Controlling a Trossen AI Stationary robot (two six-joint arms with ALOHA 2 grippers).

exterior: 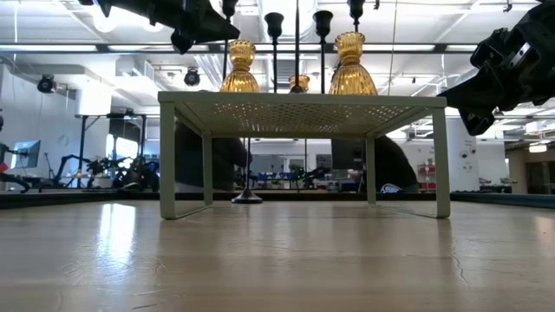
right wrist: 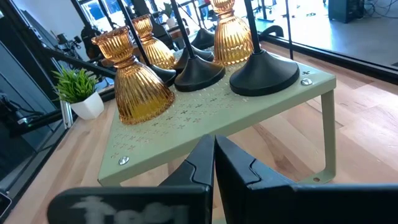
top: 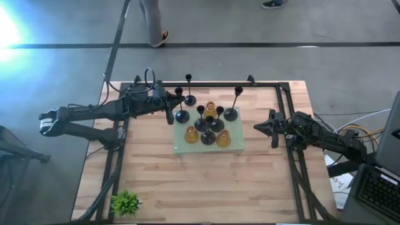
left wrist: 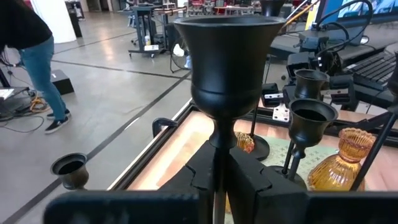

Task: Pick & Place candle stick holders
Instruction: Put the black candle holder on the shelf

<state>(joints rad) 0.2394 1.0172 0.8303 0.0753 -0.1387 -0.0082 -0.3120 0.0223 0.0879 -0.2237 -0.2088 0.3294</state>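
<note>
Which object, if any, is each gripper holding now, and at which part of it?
The left gripper is shut on a black metal candle stick holder, pinching its thin stem just below the cup. The right gripper is shut and holds nothing.

Grey concrete floor [top: 250, 25] with dark seam lines — ceiling strip lights [exterior: 104, 48], person [left wrist: 31, 56] walking.

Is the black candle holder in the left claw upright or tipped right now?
Upright. The left claw is shut on the thin stem of the black candle holder, whose cup faces straight up, and the stem runs vertical between the fingers.
</note>
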